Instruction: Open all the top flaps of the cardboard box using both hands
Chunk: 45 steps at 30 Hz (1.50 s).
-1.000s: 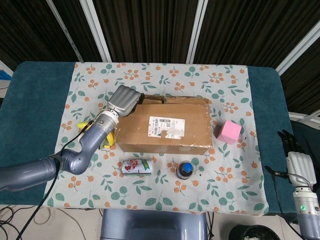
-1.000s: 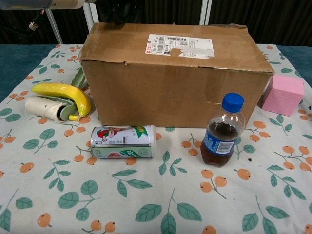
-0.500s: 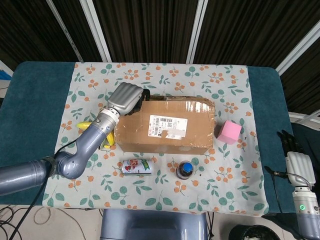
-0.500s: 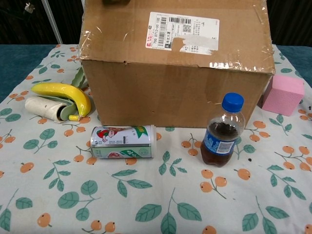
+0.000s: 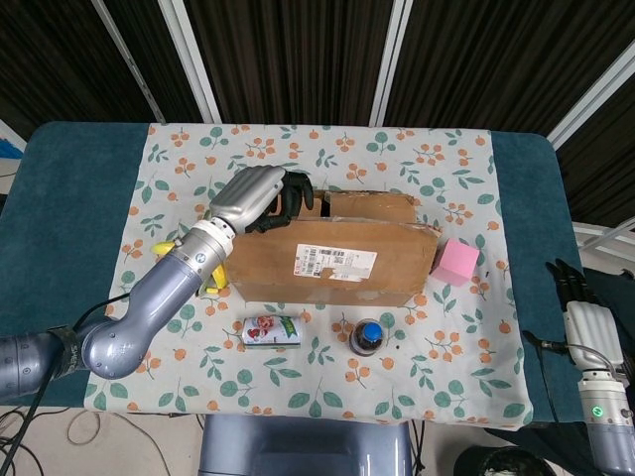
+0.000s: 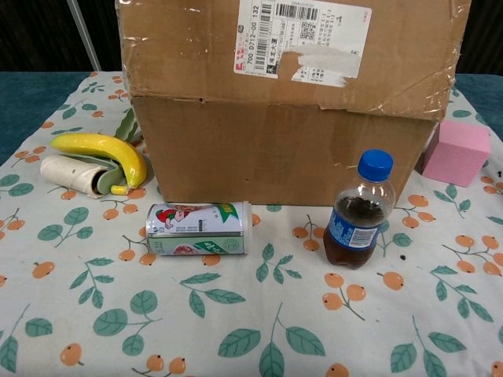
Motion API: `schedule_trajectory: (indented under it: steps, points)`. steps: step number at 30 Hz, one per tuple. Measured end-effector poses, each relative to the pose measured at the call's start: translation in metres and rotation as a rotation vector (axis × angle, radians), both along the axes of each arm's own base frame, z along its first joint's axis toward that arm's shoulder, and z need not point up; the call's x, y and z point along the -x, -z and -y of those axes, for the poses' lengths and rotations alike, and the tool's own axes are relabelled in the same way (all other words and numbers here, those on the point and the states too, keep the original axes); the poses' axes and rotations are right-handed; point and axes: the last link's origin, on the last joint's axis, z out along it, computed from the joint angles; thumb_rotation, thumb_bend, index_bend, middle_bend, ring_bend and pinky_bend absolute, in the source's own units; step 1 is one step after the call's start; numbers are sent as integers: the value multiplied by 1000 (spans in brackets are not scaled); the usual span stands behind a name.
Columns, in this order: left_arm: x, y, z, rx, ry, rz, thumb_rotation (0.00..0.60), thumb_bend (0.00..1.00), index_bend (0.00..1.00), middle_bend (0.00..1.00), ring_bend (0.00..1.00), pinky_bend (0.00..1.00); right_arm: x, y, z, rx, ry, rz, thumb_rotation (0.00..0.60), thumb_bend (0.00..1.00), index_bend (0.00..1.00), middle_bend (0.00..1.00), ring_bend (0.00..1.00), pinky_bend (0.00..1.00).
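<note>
The cardboard box [image 5: 332, 283] stands mid-table, its front wall [image 6: 275, 153] filling the chest view. Its long near flap [image 5: 337, 256], the one with the white label [image 6: 302, 41], is raised about halfway. A far flap [image 5: 369, 205] lies about level behind it, with a dark gap at its left. My left hand [image 5: 260, 198] is at the box's far left corner, its dark fingers [image 5: 291, 192] curled on the left end of the raised flap. My right hand [image 5: 585, 319] hangs off the table at the lower right, fingers straight and holding nothing.
In front of the box lie a drink can [image 6: 199, 228] on its side and an upright cola bottle [image 6: 357, 212]. A pink cube [image 6: 464, 151] sits at the box's right. A banana [image 6: 102, 153] and a rolled cloth [image 6: 75, 174] lie at its left.
My left hand has pulled the labelled near flap up from flat to about halfway, opening a gap over the box. The right hand has barely moved.
</note>
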Motion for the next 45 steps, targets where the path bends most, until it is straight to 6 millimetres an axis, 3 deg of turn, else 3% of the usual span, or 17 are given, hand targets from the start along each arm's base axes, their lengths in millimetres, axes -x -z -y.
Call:
schedule_trajectory:
  steps: [14,24,28,32,38,45]
  points:
    - [-11,-1,40,277,-71,128,600,904,481,587,509,552,0,-1,-1,3,-2,2,600,181,0,0,0,198]
    - [-5,-3,63,367,-62,112,600,860,450,551,474,517,0,-2,-1,3,-3,0,600,182,0,0,0,198]
    - [3,-5,61,351,-75,107,600,657,370,417,355,416,0,-2,-1,4,-1,-1,600,181,0,0,0,198]
    - [10,-9,56,291,-71,91,600,370,233,199,179,279,0,-2,-1,6,1,-1,600,181,0,0,0,198]
    - [31,-19,42,74,-17,-7,600,296,73,12,41,134,0,-2,-1,5,3,-7,600,181,0,0,0,198]
    - [77,-33,34,-289,59,-190,600,161,2,0,21,105,0,-3,0,8,12,-19,600,182,0,0,0,198]
